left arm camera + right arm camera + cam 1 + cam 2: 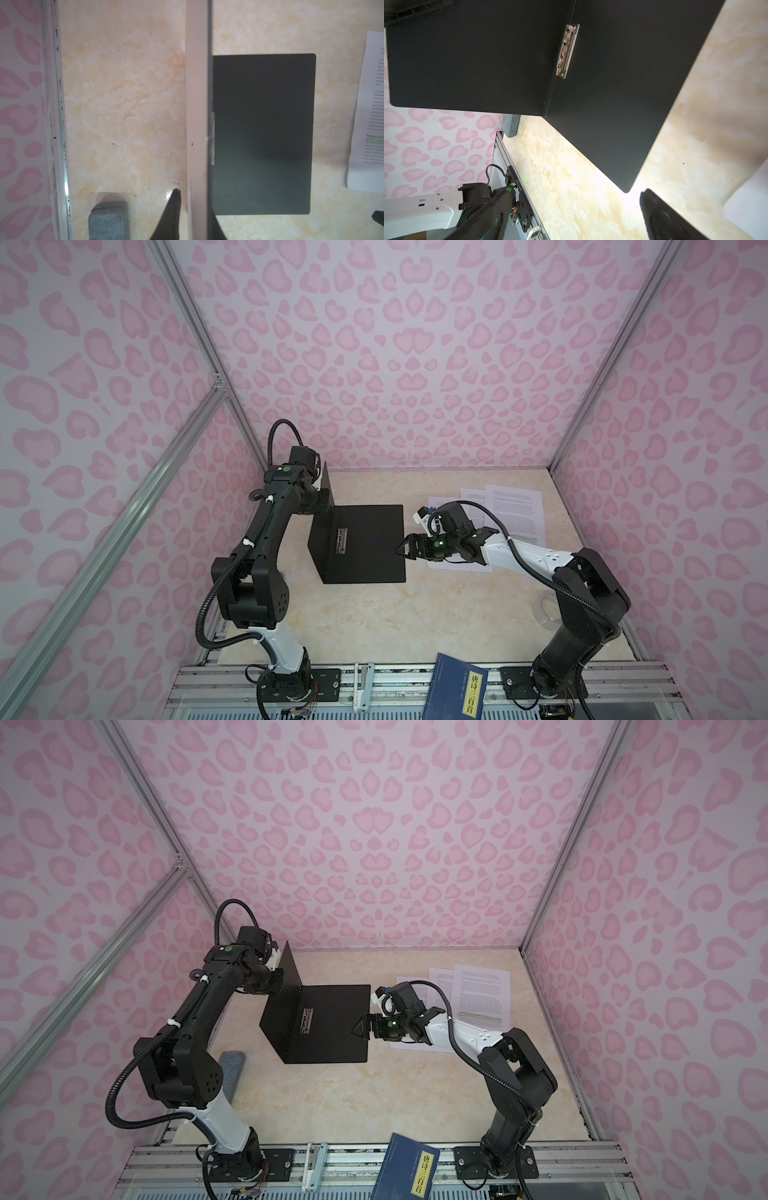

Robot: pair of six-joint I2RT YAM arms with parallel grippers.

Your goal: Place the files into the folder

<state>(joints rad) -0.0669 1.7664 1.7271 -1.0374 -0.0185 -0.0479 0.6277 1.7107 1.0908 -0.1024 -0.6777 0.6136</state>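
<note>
The folder [365, 547] [328, 1031] stands open, its black inside showing. One half lies flat on the table with the metal clip [341, 540] [566, 51] near the fold. The other half, the cover [329, 485] [197, 104], stands upright, and my left gripper [321, 498] [277, 978] [195, 207] is shut on its edge. My right gripper [404, 549] [358, 1029] [577, 191] is open well above the table at the flat half's right edge, holding nothing. The files [515, 510] [482, 990] [369, 114] lie overlapped on the table right of the folder, partly under my right arm.
A blue book with a yellow label [455, 689] [409, 1169] hangs over the front rail. A grey block [232, 1065] [108, 220] lies by the left wall. A clear round container [548, 610] sits behind my right arm. Pink-patterned walls close in three sides.
</note>
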